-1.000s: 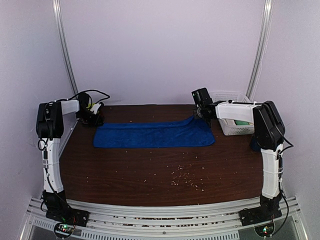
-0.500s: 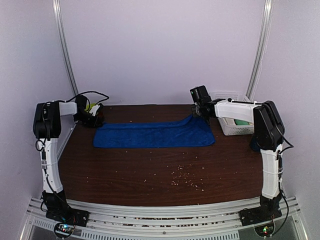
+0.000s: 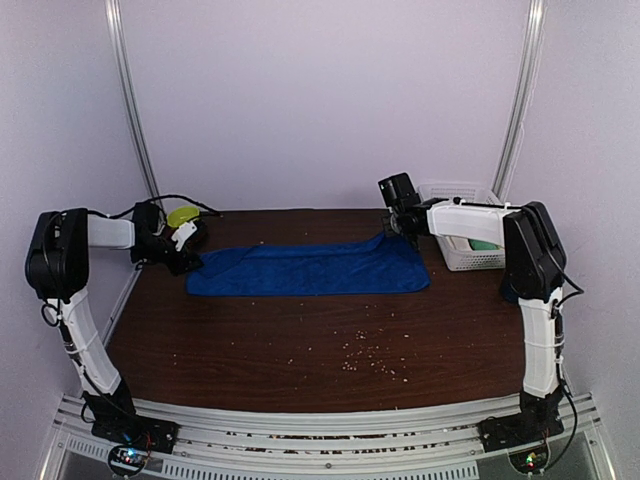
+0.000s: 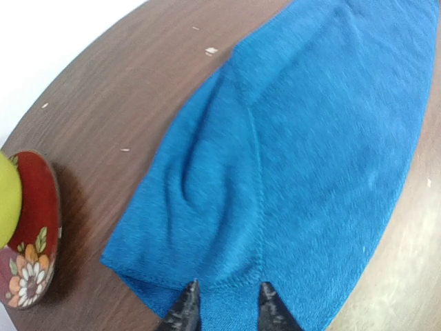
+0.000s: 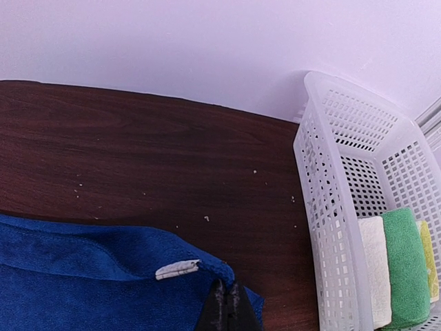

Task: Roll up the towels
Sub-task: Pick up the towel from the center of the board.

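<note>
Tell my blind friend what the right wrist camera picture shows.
The right gripper, jaws shut, pinches a corner of a blue towel lying on a brown table. To the right stands a white mesh basket holding rolled cloths, one cream, one green.

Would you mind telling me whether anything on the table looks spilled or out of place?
Pale crumbs lie scattered over the dark table, thickest toward its near edge; a few sit beside the blue towel.
</note>
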